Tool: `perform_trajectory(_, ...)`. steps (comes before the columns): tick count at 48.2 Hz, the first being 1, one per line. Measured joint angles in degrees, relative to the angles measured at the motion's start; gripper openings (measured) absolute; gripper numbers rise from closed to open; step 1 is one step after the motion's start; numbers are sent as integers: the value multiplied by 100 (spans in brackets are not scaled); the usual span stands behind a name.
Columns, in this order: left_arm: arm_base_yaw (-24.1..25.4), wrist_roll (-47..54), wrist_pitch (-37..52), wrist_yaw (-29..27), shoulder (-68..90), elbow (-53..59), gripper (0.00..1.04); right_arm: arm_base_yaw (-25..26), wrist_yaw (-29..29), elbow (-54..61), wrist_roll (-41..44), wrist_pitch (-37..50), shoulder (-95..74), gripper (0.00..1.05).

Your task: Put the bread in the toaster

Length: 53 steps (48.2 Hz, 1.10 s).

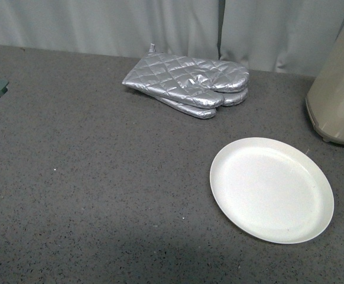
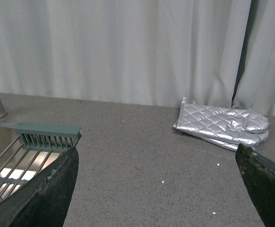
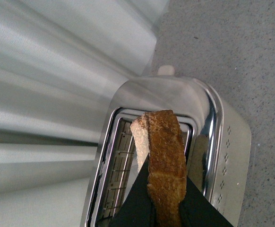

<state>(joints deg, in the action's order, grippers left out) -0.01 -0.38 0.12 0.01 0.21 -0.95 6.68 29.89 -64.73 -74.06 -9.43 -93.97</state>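
In the right wrist view my right gripper is shut on the bread, a tan slice held edge-on with its brown crust showing. It hangs directly above the open slots in the shiny silver top of the toaster. The toaster's beige side shows at the right edge of the front view. The right arm does not show there. My left gripper is open and empty, low over the grey counter, its dark fingers at the frame's lower corners.
A white plate lies bare on the counter at front right. Two quilted silver oven mitts lie stacked at the back centre, also in the left wrist view. A sink with a rack is at far left. Grey curtains hang behind.
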Motion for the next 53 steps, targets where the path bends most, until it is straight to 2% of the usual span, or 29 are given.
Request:
perform_trajectory(19,0,0,0,0,2,0,98,-160,68,-101,-295,-463,-94,2)
perform_trajectory(20,0,0,0,0,2,0,98,-157,77,-101,-286,-522,-107,4)
perform_trajectory(25,0,0,0,0,2,0,98,-138,13,-105,-315,-658,-197,28)
perform_trajectory(29,0,0,0,0,2,0,98,-142,-9,-120,-323,-662,-225,40)
perform_trajectory(42,0,0,0,0,2,0,98,-90,-98,-671,-380,-874,-275,96)
perform_trajectory(53,0,0,0,0,0,0,98,125,-131,-1034,-369,-990,-404,95)
